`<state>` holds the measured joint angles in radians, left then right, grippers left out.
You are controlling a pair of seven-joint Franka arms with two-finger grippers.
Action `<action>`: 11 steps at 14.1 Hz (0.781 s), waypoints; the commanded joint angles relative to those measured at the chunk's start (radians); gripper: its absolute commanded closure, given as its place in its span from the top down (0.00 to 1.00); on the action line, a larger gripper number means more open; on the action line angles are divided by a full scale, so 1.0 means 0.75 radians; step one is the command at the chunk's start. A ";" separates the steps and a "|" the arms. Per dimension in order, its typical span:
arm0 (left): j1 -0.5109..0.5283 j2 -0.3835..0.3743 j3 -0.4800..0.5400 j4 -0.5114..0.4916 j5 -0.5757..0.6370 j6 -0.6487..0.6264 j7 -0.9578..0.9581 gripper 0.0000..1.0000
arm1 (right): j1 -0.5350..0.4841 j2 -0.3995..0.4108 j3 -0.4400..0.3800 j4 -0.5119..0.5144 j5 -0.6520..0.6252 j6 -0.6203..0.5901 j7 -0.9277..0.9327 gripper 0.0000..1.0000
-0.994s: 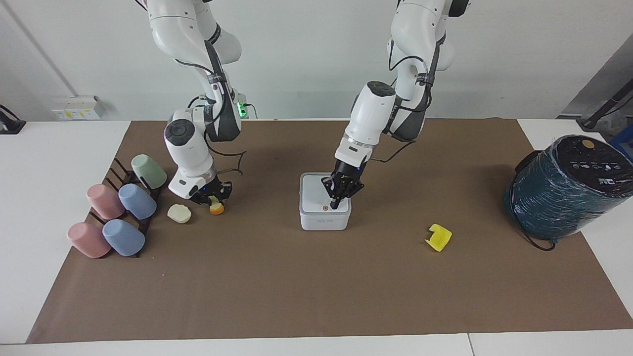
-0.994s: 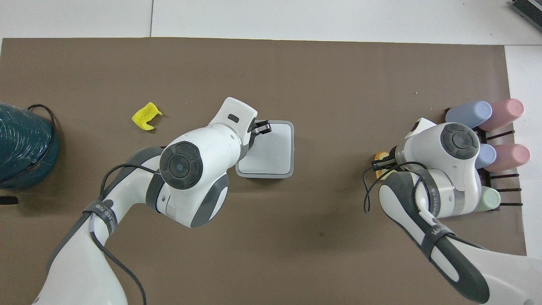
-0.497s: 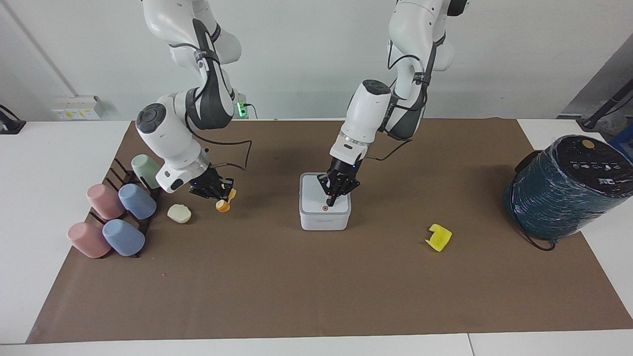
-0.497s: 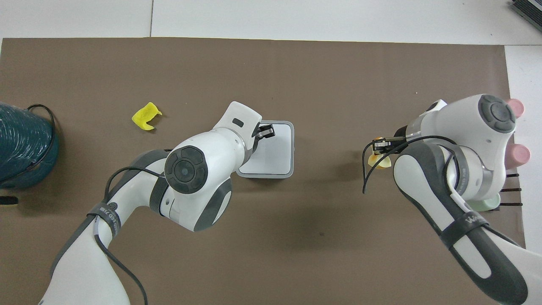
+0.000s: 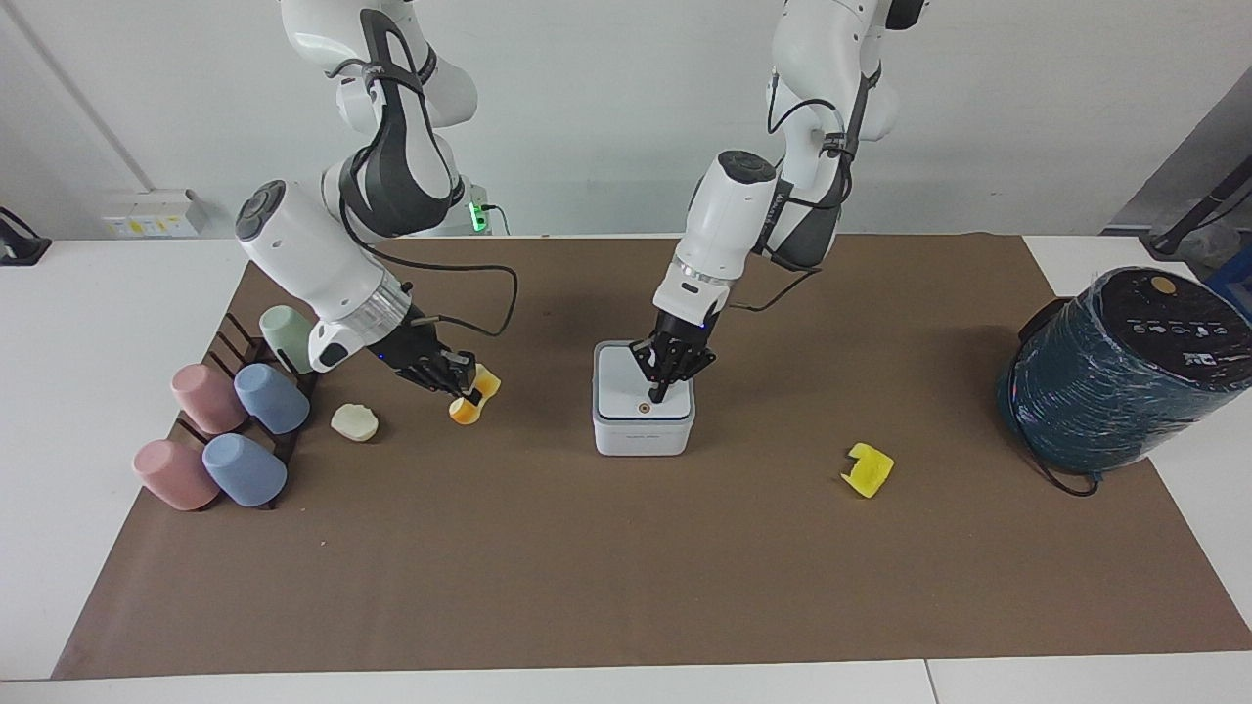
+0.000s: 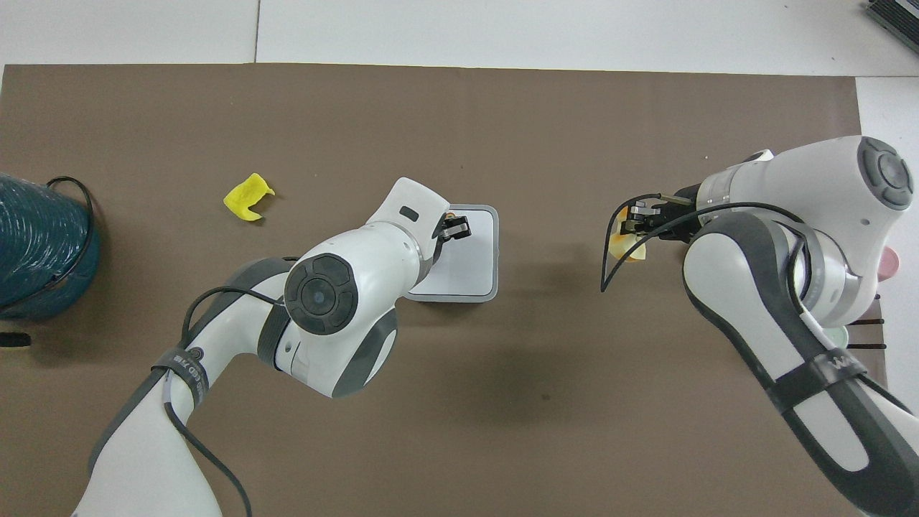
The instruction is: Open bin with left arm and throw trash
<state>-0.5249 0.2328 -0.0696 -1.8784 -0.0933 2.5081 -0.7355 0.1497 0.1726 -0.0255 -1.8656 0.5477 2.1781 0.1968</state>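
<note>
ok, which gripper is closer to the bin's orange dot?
Left. The left gripper is shut on the bin lid, right at the dot; the right gripper holds the yellow-and-orange wedge toward the cups.

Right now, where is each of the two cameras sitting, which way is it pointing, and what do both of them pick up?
Facing view: high across the table, looking at the robots; both arms hang from the top, left gripper shut on the bin lid, right gripper shut on the yellow-and-orange wedge.
Overhead view: above the robots' own end, looking steeply down; both arms enter from the bottom.
Shared, half a turn apart: bin, wedge, bright yellow piece, teal cylinder.
</note>
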 commanded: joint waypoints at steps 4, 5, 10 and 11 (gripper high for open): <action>0.158 -0.073 0.007 0.083 -0.011 -0.288 0.050 0.20 | 0.101 0.036 0.024 0.119 0.192 0.104 0.330 0.00; 0.182 -0.079 0.009 0.073 -0.009 -0.327 0.099 0.26 | 0.158 0.048 0.024 0.119 0.192 0.179 0.410 0.00; 0.346 -0.108 0.007 0.022 -0.009 -0.399 0.371 0.47 | 0.375 0.077 0.022 0.078 0.188 0.305 0.597 0.00; 0.384 -0.114 0.007 0.011 -0.011 -0.397 0.422 0.59 | 0.381 0.085 0.024 0.058 0.186 0.305 0.595 0.00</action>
<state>-0.2788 0.1858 -0.0582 -1.8246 -0.0933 2.2210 -0.4877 0.4335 0.2244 -0.0053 -1.8045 0.6689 2.3975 0.6434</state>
